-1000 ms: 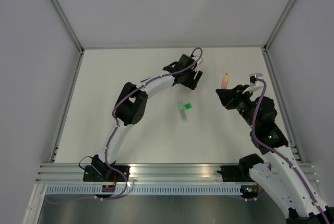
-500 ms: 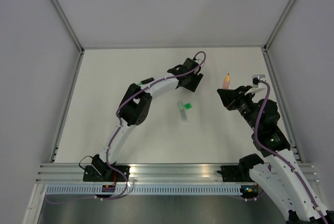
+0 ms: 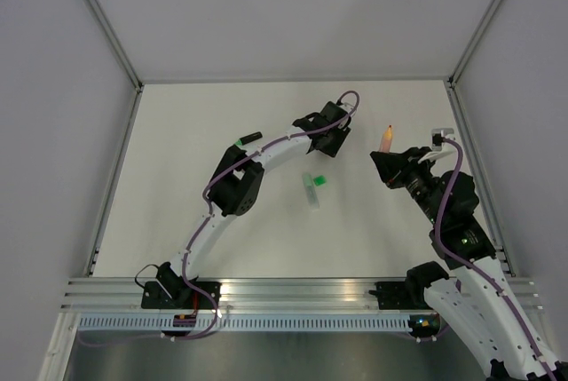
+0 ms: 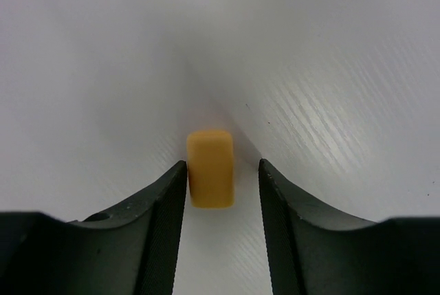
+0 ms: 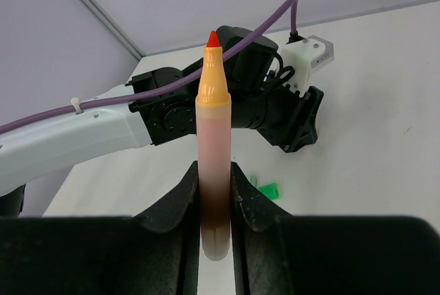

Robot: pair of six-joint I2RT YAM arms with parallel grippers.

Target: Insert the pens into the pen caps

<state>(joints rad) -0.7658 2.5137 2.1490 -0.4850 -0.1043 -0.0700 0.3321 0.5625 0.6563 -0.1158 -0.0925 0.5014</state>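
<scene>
An orange pen cap (image 4: 210, 168) lies on the white table between the fingers of my left gripper (image 4: 222, 164). It touches the left finger, and a gap stays on the right side, so the jaws are open around it. In the top view my left gripper (image 3: 327, 143) points down at the table's far middle. My right gripper (image 5: 214, 185) is shut on the orange pen (image 5: 213, 144), held upright with its red tip up and seen as orange pen (image 3: 386, 138) from above. A pale green pen (image 3: 311, 190) and a green cap (image 3: 320, 180) lie mid-table.
A black pen with a green end (image 3: 248, 138) lies beside the left arm's forearm. The left arm (image 5: 206, 113) fills the background of the right wrist view. Metal frame posts (image 3: 461, 123) border the table on both sides.
My left gripper has shifted a little to the right and its jaws have narrowed around the orange cap. The black pen has come into view behind the left forearm. The right gripper holds steady.
</scene>
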